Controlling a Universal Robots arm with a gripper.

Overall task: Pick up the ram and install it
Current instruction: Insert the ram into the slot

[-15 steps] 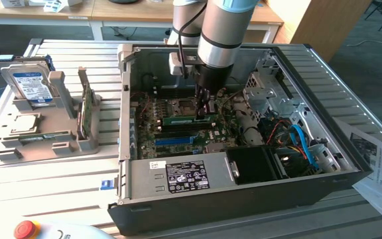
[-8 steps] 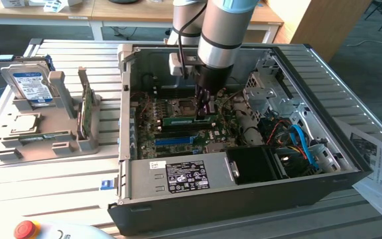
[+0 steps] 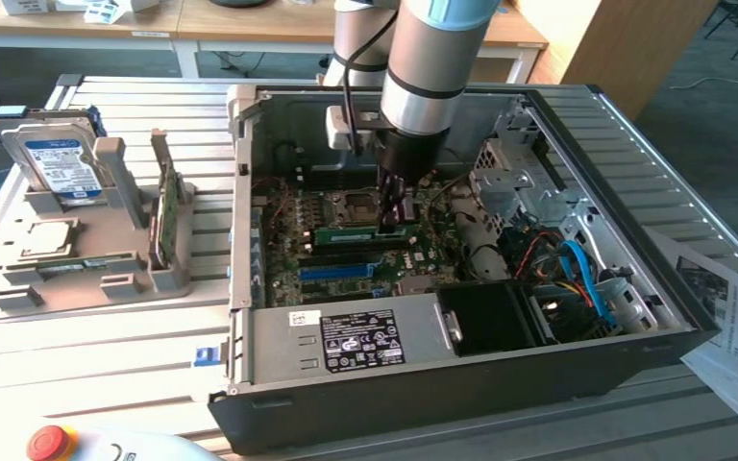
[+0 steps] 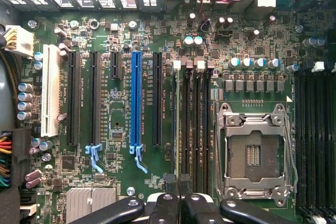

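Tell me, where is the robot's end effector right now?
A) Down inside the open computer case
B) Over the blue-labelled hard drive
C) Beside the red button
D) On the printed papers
A: the end effector sits low inside the computer case, just above the motherboard.

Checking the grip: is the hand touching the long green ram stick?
Touching. In the exterior view the hand is shut on the top edge of the long thin green ram stick.
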